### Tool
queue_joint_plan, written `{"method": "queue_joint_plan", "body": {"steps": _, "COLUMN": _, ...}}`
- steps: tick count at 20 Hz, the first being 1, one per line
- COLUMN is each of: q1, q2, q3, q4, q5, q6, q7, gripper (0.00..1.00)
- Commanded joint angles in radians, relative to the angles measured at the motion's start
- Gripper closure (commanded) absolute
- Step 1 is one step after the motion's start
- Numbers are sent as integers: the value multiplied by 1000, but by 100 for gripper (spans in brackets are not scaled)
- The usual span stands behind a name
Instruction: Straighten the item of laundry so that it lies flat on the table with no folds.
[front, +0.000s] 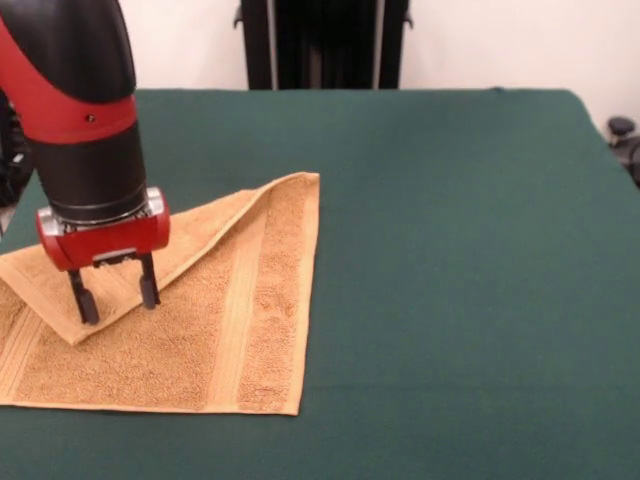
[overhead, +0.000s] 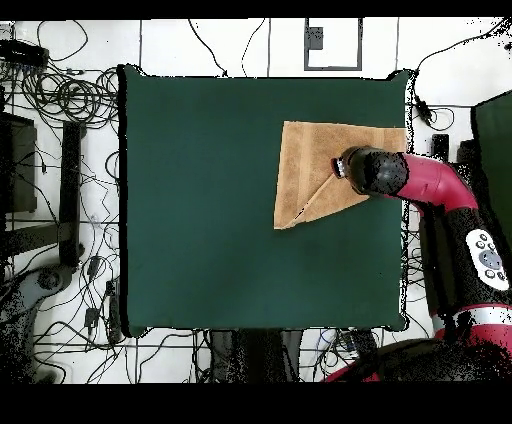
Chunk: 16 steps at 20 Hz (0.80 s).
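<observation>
The orange-tan towel (front: 230, 320) lies at the left of the green table (front: 450, 250) in the front view. Its far corner is folded over diagonally toward the near left, forming a triangular flap (front: 150, 255) on top of the lower layer. My gripper (front: 117, 300) hangs open just above the flap's folded-over point, its two black fingers (front: 149, 291) spread and empty. In the overhead view the towel (overhead: 305, 165) lies by the table's right edge (overhead: 405, 200), and the arm (overhead: 385, 172) covers the gripper and part of the flap.
The robot's black pedestal (front: 325, 45) stands behind the table's far edge. Cables (overhead: 70, 100) and gear lie on the floor around the table. The towel's left part runs out of the front view.
</observation>
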Motion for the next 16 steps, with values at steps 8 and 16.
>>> {"method": "queue_joint_plan", "body": {"steps": 8, "q1": 82, "q2": -2, "q3": -77, "q4": -37, "q5": -81, "q6": -31, "q7": 50, "gripper": 0}}
{"method": "queue_joint_plan", "body": {"steps": 16, "q1": 82, "q2": -2, "q3": -77, "q4": -33, "q5": -77, "q6": -43, "q7": 43, "gripper": 0}}
